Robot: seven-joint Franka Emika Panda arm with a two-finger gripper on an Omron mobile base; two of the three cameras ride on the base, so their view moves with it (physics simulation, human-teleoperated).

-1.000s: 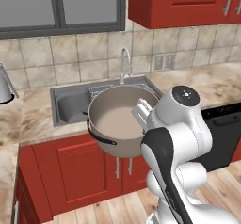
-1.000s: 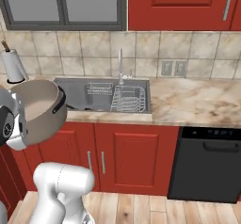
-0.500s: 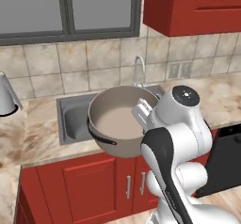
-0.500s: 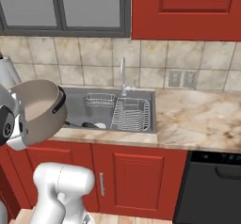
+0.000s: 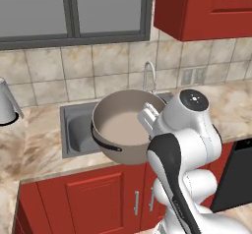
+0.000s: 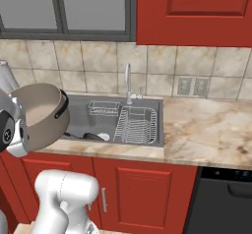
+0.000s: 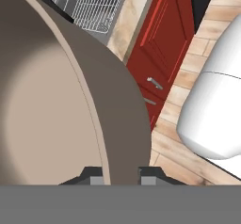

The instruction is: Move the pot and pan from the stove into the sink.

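A: What lies at 12 o'clock in the right base view?
B: A red wall cabinet (image 6: 197, 12) beside a grey-framed window (image 6: 64, 7), above beige tiles.

A: And at 3 o'clock?
B: Twin wall outlets (image 6: 192, 86); a black dishwasher (image 6: 224, 198) sits at 5 o'clock.

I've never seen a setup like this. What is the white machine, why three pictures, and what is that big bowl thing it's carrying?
It is all a computer-drawn kitchen. The white machine is a robot arm on a driving base. Two cameras ride on the base behind the arm, one at its left and one at its right; the third sits on the hand and looks along its two fingers. The "bowl" is a deep tan pot; the hand is shut on its rim, holding it in the air, tilted, in front of the sink. The sink holds a wire rack and has a faucet behind it, set in a marble counter over red cabinets.
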